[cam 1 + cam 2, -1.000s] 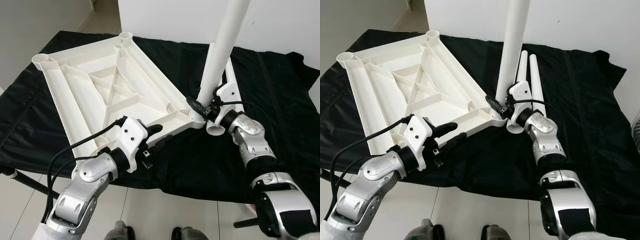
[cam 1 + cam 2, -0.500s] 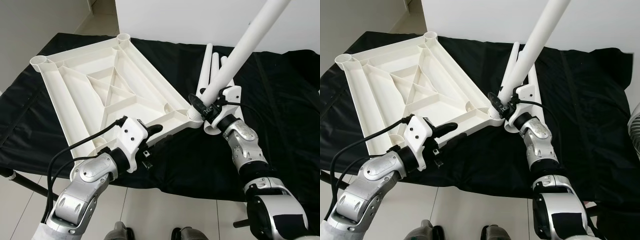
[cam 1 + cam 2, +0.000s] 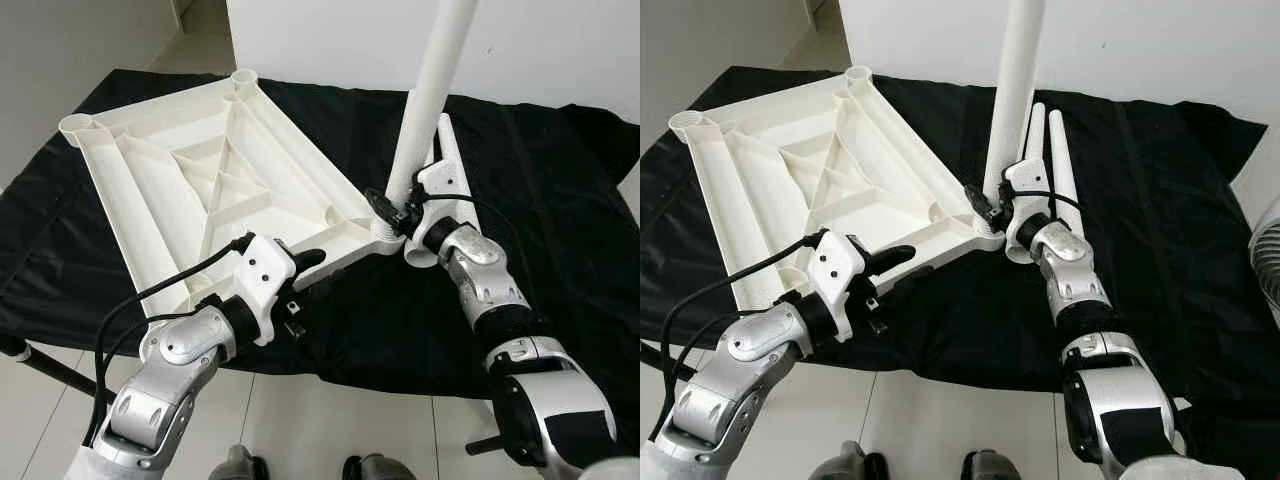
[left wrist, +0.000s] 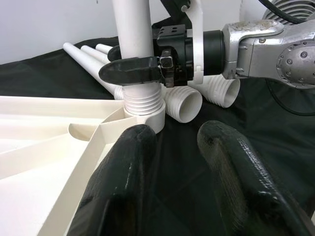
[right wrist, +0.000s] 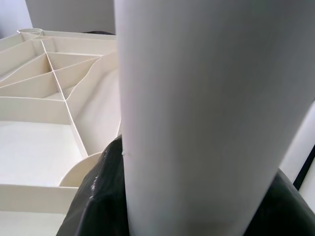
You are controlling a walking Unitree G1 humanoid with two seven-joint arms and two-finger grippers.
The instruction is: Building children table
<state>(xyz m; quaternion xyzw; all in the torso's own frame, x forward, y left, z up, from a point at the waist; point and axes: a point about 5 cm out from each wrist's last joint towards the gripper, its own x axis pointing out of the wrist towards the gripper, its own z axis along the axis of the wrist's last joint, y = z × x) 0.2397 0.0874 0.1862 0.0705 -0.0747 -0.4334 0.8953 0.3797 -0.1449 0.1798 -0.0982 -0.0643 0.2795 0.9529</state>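
Gripping the table leg (image 3: 425, 110) low on its shaft, my right gripper (image 3: 402, 212) has both black fingers clamped around it just above the ribbed end. Half a second ago the leg leaned far toward two o'clock; now it stands almost upright again, so I judge its threads better lined up with the corner socket (image 4: 143, 114) of the upturned tabletop (image 3: 190, 180). My left wrist camera shows ribs above the socket rim, so the leg is not yet fully seated. The tabletop lies underside up on the black cloth (image 3: 560, 200), spreading from ten o'clock toward the centre, with the worked corner nearest my right arm. Spare legs (image 3: 1060, 160) lie side by side on the cloth at one o'clock, just behind that corner. My left gripper (image 4: 182, 162) hovers at seven o'clock by the tabletop's near edge, fingers parted and holding nothing.
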